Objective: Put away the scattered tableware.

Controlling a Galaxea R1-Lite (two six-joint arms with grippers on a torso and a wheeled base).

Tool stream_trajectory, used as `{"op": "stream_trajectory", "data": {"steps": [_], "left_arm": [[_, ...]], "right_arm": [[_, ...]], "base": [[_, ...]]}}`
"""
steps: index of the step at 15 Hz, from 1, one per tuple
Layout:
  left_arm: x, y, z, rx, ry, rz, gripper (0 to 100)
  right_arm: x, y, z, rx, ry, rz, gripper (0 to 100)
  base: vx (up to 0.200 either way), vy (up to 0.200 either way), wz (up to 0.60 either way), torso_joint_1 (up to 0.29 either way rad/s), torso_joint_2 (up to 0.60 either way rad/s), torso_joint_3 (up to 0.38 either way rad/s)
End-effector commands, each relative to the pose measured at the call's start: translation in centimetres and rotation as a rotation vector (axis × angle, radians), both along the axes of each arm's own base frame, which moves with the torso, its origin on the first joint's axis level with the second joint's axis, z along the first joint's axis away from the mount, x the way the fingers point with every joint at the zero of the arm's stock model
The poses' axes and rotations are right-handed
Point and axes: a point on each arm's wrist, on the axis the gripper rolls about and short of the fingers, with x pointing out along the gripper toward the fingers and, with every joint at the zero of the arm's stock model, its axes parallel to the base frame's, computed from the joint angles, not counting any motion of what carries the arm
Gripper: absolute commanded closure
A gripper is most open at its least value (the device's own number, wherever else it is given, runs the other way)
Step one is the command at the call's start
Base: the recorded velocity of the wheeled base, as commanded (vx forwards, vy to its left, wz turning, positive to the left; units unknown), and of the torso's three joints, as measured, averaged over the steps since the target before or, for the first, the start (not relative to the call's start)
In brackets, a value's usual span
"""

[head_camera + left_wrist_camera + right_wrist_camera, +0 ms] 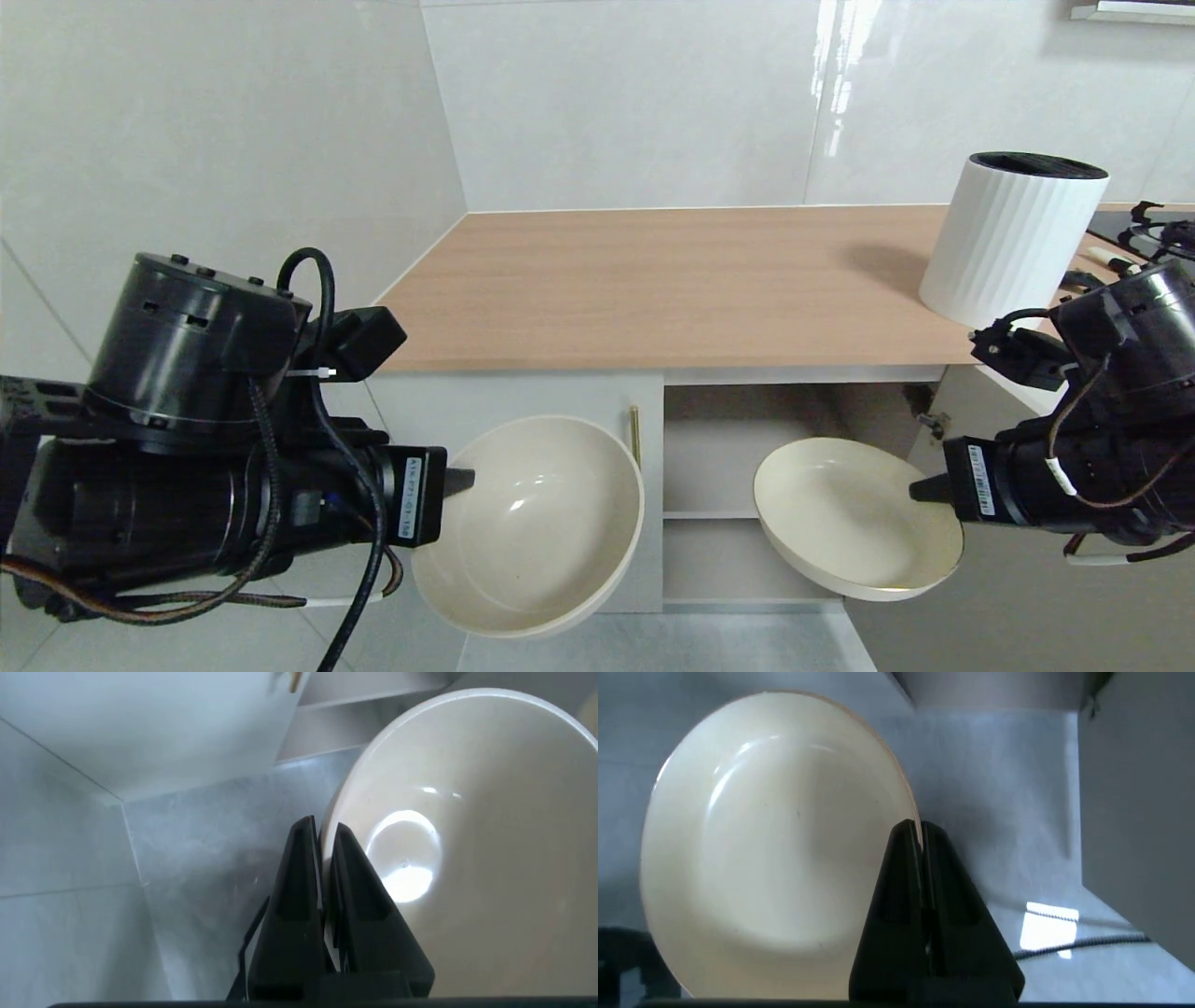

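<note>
Wooden countertop spans the head view from centre toward 2 o'clock; its front edge runs straight, with a broad bare stretch from the corner at 11 o'clock across to the white ribbed canister, which stands near that front edge at 2 o'clock. Below it, the cabinet has its left door closed. The right compartment is open, with one shelf edge crossing it and free space above and below. The deep cream bowl is held in the air at 7 o'clock before the closed door, tilted, its rim overlapping the brass handle. The shallower cream plate hangs at 5 o'clock before the open compartment, tilted, apart from the bowl. The left gripper has its fingers narrowed onto the bowl's rim, one inside and one outside, per the left wrist view. The right gripper pinches the plate's rim likewise. Grey floor lies beneath both.
</note>
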Motion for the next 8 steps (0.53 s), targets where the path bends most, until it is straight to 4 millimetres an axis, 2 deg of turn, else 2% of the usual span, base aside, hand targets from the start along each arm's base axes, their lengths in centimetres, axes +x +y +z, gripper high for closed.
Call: {"op": "stream_trajectory", "data": {"steps": [1,8], "left_arm": [[0.1,0.0,-0.1,0.002,0.004,0.001,100],[0.3,-0.2,-0.4,0.009,0.014,0.001,100]], "right_arm": [[0.1,0.1,-0.8,-0.01,0.01,-0.002,100],[1.1,0.2,-2.0,-0.036,-0.003,-0.036,100]], "base": [[0.0,0.0,0.0,0.0,0.0,0.0],[0.0,0.0,0.0,0.0,0.0,0.0]]}}
